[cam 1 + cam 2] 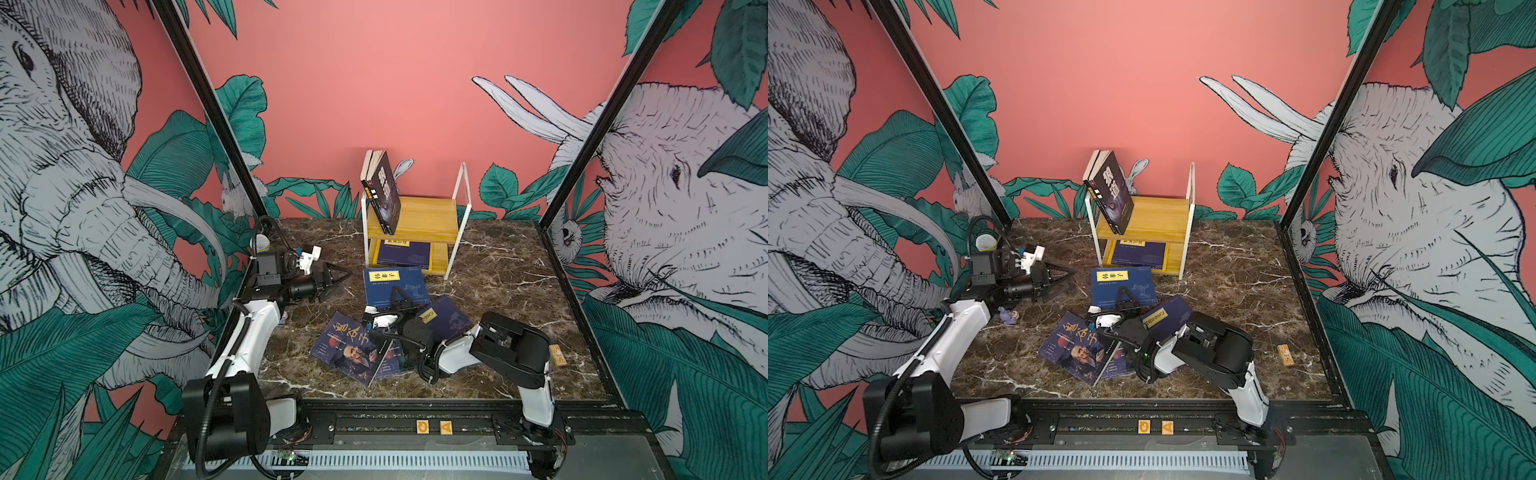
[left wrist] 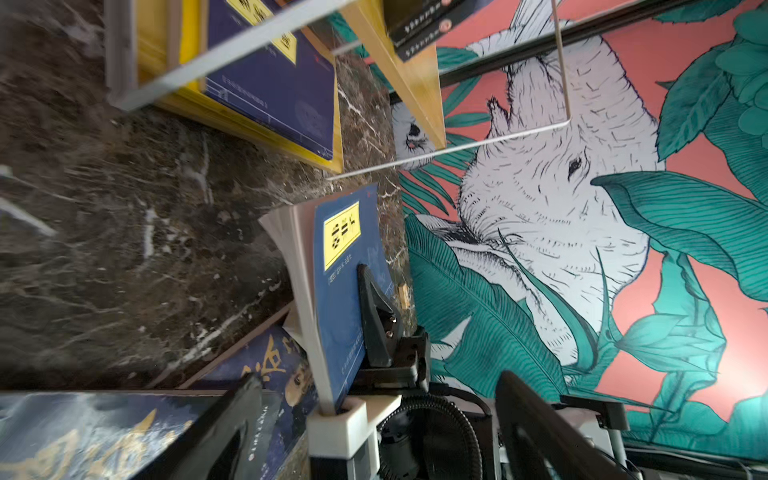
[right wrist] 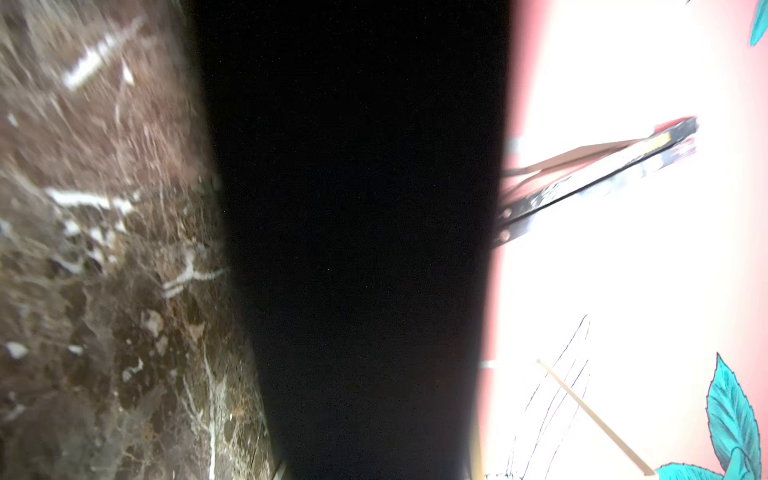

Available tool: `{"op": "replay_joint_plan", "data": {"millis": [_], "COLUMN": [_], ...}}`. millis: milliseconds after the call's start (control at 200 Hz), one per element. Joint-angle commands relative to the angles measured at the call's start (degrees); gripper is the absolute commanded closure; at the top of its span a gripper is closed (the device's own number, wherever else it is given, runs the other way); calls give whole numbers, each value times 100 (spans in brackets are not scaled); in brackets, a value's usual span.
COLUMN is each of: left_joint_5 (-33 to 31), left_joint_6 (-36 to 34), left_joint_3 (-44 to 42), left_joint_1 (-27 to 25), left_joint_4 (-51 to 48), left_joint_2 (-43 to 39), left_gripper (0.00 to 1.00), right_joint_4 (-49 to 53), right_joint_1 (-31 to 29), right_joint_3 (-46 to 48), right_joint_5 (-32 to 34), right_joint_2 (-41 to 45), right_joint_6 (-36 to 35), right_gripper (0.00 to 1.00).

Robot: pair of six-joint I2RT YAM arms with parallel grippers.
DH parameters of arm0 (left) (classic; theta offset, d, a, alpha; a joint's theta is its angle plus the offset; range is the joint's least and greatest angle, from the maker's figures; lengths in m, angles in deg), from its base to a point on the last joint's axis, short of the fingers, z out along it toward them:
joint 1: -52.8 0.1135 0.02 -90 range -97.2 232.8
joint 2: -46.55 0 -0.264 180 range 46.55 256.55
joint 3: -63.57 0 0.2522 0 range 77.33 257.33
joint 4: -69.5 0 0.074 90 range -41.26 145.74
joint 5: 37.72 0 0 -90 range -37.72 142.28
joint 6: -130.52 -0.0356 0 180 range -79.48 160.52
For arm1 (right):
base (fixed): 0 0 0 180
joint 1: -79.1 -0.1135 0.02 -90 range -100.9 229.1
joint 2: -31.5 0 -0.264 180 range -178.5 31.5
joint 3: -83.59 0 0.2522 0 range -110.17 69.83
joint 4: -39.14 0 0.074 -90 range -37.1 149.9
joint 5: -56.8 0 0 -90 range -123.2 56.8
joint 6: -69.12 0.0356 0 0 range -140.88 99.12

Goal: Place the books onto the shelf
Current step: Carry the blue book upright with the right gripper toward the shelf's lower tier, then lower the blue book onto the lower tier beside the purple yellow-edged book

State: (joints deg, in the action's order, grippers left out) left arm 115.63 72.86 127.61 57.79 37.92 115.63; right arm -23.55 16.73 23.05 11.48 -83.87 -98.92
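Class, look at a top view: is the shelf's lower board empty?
No: a navy book lies flat on the shelf's lower board.

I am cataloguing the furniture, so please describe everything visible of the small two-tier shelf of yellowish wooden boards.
The small two-tier shelf has two light yellowish wood-look boards in a thin white metal frame whose side loops rise above the top board. It stands upright at the back centre of the dark marble table. On the top board, a black book with white characters leans leftward with others behind; a navy book lies flat on the lower board.
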Motion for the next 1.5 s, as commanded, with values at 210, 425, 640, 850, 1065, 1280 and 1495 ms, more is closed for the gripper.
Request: {"op": "replay_joint_plan", "data": {"millis": [210, 425, 640, 850, 1065, 1280, 1495], "left_joint_5": [-958, -1490, -1278, -1018, -1000, -957, -956], "left_joint_6": [-1337, -2081, -1722, -1242, -1362, -1308, -1387], "left_joint_3": [-601, -587, -904, -1244, -1161, -1174, -1161], "left_joint_1": [89, 166, 214, 223, 153, 10, -37], "left_joint_4": [-65, -625, -198, 208, 79, 122, 57], "left_joint_2": [-1563, -2069, -2243, -2351, -2373, -2321, -2335], "left_gripper": [1, 1, 1, 1, 1, 1, 1], "right_joint_4": [-441, -432, -440, 32, 1085, 1784, 2496], "right_joint_1": [614, 911, 1169, 1285, 1381, 1394, 1385], "right_joint_3": [-787, -1248, -1840, -2291, -2366, -2606, -2757], "right_joint_5": [229, 114, -27, -165, -186, -61, -25], "right_joint_2": [-713, -1000, -1385, -1661, -1521, -1576, -1410], "right_joint_6": [-49, -117, -322, -313, 63, 19, 216], "right_gripper": [100, 100, 100, 100, 100, 100, 100]}}
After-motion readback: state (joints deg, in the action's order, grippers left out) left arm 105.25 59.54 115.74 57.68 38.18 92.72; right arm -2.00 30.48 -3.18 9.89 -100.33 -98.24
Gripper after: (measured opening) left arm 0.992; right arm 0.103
